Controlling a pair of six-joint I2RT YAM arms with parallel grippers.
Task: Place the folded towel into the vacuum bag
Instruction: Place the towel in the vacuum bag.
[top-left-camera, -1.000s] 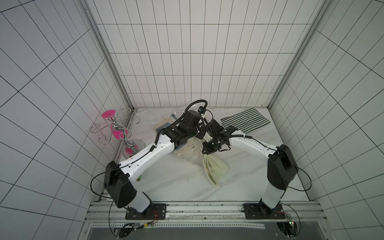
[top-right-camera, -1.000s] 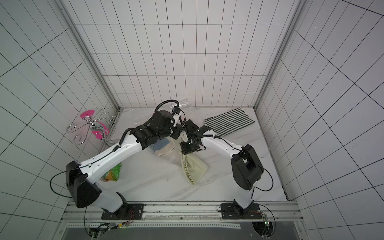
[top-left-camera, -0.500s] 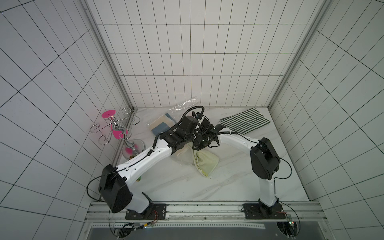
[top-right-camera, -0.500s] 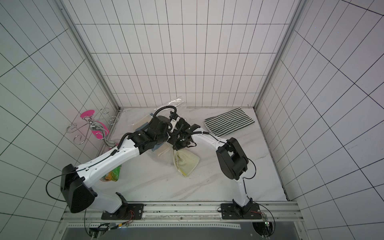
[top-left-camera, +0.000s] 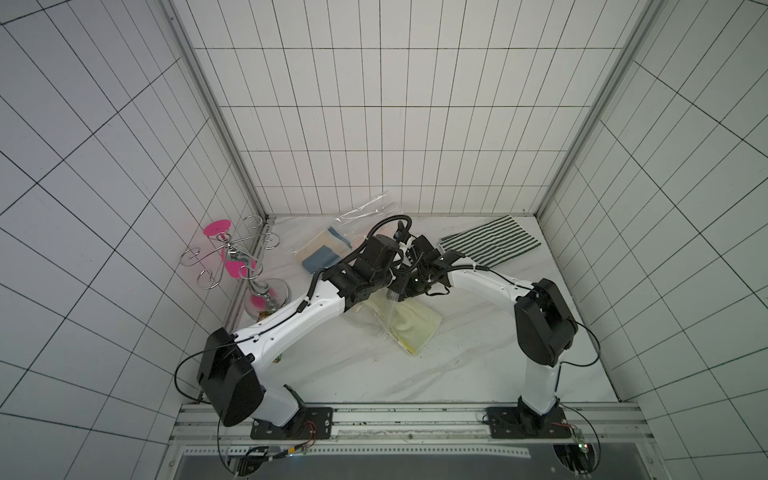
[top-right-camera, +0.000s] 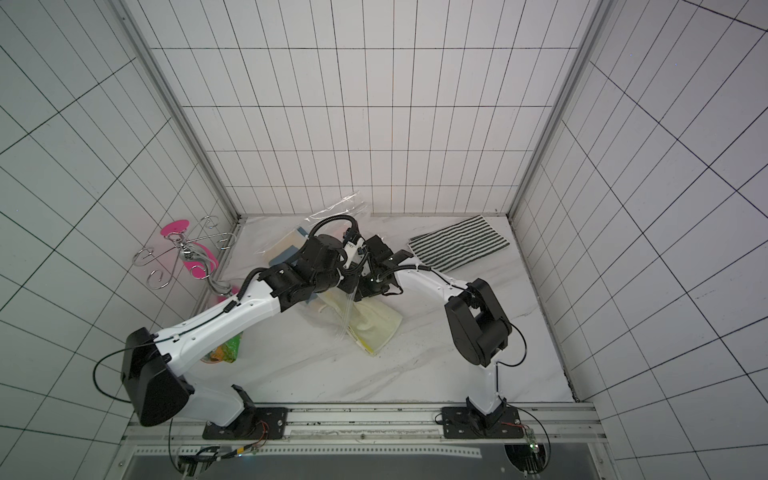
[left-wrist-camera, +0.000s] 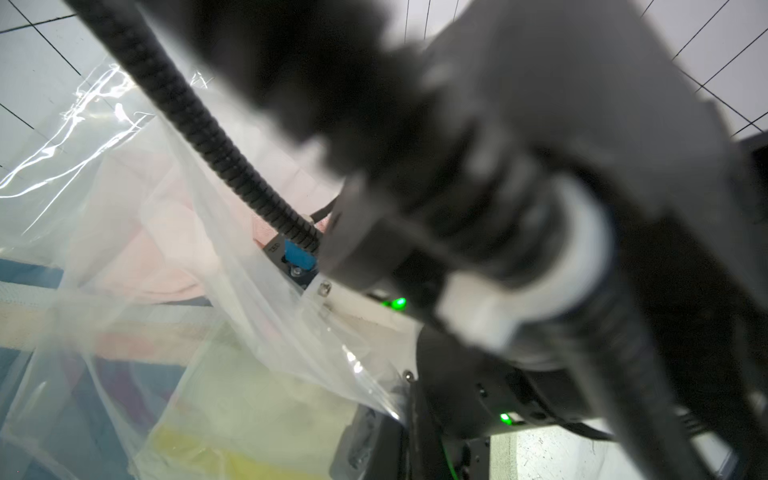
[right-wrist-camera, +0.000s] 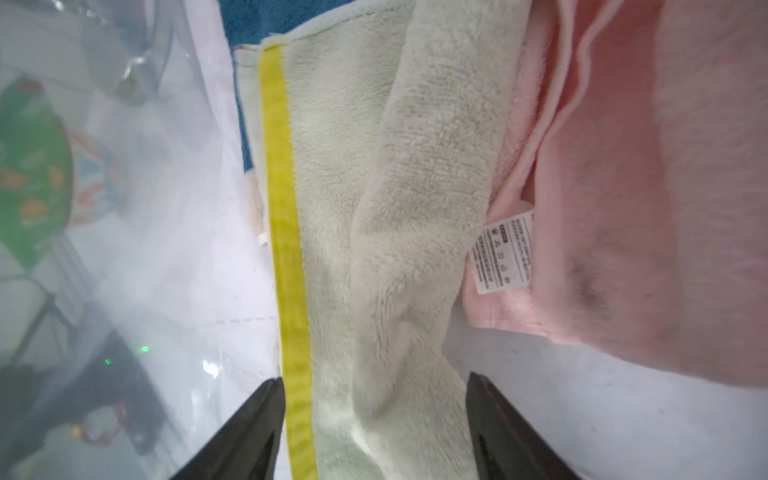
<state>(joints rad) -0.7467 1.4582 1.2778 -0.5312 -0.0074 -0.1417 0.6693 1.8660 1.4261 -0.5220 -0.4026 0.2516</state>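
At frame centre, the left end effector (top-left-camera: 392, 293) is pinching the transparent plastic vacuum bag (left-wrist-camera: 266, 307). The right end effector (right-wrist-camera: 374, 378) is gaping open around the cream yellow-striped folded towel (right-wrist-camera: 395, 208).

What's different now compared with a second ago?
The right gripper dragged the pale yellow towel toward the mouth of the vacuum bag. It then opened and let the towel go, and its arm drew back slightly. The left gripper stays shut, holding the bag's edge up. The striped cloth and the pink-and-silver stand have not moved.
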